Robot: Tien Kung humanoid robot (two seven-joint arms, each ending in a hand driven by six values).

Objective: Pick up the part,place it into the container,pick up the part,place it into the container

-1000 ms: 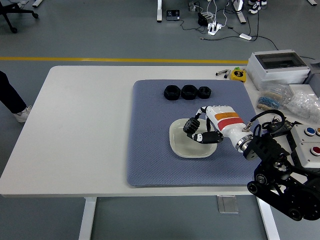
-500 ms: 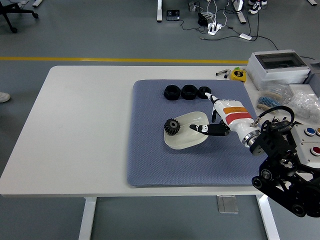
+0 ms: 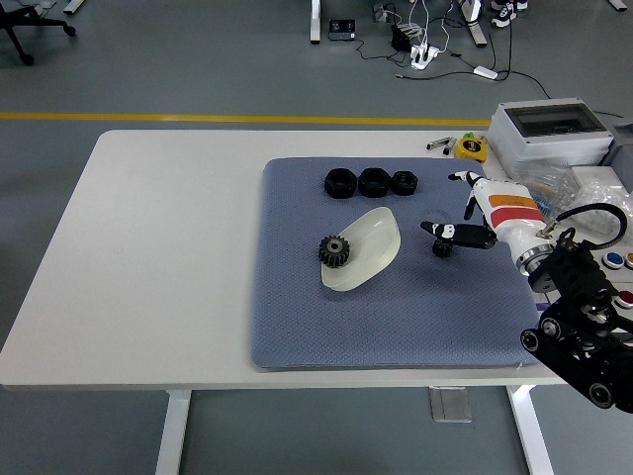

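Observation:
A pale shallow bowl (image 3: 364, 247) lies tipped on its side on the blue mat (image 3: 396, 317), left of centre. A black gear (image 3: 334, 250) rests on the bowl's left rim. Three black parts (image 3: 373, 182) sit in a row at the mat's far edge. My right hand (image 3: 450, 213), white with an orange band, hovers over the mat's right side, well apart from the bowl. Its fingers are spread and hold nothing; the dark thumb (image 3: 455, 236) points left toward the bowl.
A grey lidded box (image 3: 549, 134) and a yellow tape measure (image 3: 473, 146) stand at the back right. Clear plastic bags (image 3: 584, 203) and a button box (image 3: 615, 277) crowd the right edge. The table's left half (image 3: 168, 247) is bare white.
My right hand let go and pulled back to the right. The bowl tipped up and slid left, and the gear stayed on its left edge.

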